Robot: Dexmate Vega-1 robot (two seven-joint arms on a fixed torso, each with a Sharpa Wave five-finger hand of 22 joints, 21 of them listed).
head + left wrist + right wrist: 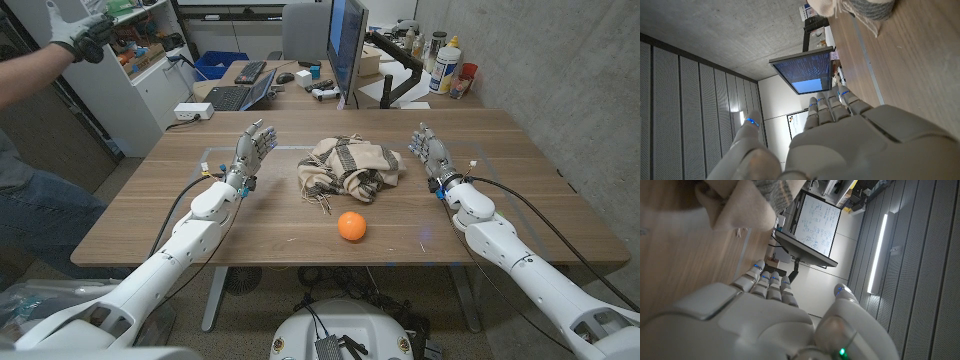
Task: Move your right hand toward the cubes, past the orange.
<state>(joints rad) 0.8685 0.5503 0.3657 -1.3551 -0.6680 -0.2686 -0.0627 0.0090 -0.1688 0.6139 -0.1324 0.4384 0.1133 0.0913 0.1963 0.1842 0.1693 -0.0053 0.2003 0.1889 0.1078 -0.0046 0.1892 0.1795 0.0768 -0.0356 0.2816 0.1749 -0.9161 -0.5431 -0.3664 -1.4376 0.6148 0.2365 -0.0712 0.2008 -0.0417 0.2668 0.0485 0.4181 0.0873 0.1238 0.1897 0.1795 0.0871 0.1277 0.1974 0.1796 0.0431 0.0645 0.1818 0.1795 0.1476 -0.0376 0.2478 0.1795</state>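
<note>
**Right hand waiting, no cubes to be seen**

No cubes show on the table (150,215). What lies there is an orange (351,226) near the front edge and, just behind it, a crumpled striped cloth (347,167) in the middle. If the cubes sit under or behind that cloth, I judge the best course is to sweep the right hand (431,155) inward across the table, keeping it raised off the wood and passing on the far side of the orange so as not to set it rolling. The fringe of the cloth could also snag a fingertip, so a slow approach seems wise.

The right hand stands at the right of the cloth, well apart from the orange, fingers pointing away from the robot and loosely spread, holding nothing. The left hand (252,150) mirrors it on the other side of the cloth, likewise empty with fingers apart. A person's gloved hand (82,33) reaches in at the far left of the room.
</note>
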